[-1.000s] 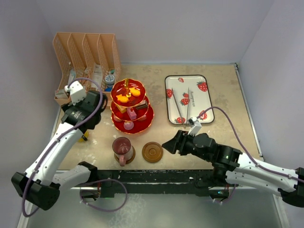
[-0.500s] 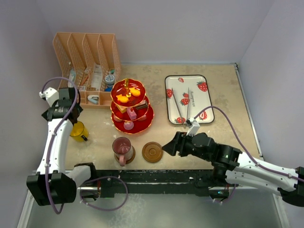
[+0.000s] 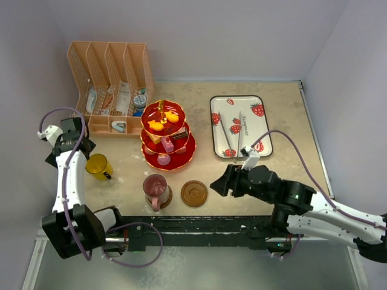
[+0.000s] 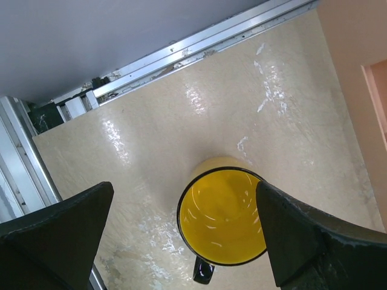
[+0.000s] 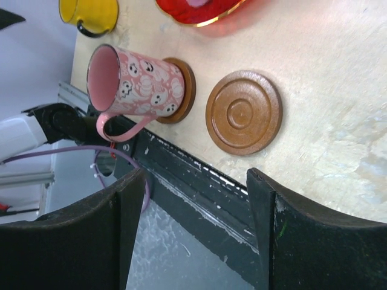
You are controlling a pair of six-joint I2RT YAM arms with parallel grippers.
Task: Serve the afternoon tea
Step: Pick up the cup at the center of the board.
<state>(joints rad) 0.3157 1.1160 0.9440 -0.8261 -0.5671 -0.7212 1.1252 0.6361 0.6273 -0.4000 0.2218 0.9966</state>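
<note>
**Yellow mug not yet on its coaster**

The red 3-tier stand (image 3: 168, 136) stood mid-table, with small toy cakes on its tiers. Just near of it the pink mug (image 3: 156, 188) sat on 1 wooden coaster, and a second, empty coaster (image 3: 194, 193) lay just to its right. The yellow mug (image 3: 97, 165) stood upright on the bare table, well left of the stand and apart from both coasters.

The left gripper (image 3: 78, 145) hung above the yellow mug with its jaws spread wide, holding nothing. In the wrist view the fingers flanked the mug (image 4: 222, 216) without touching it. The right gripper (image 3: 221, 181) hovered near the empty coaster (image 5: 243, 112), its jaws parted and empty.

The step in hand looked like seating the yellow mug. Next, the left jaws would likely need to drop around the mug's wall, clear of the handle, close, and carry it right to the free coaster.

Farther right lay the strawberry tray (image 3: 240, 125) with the tongs (image 3: 233, 136).
</note>
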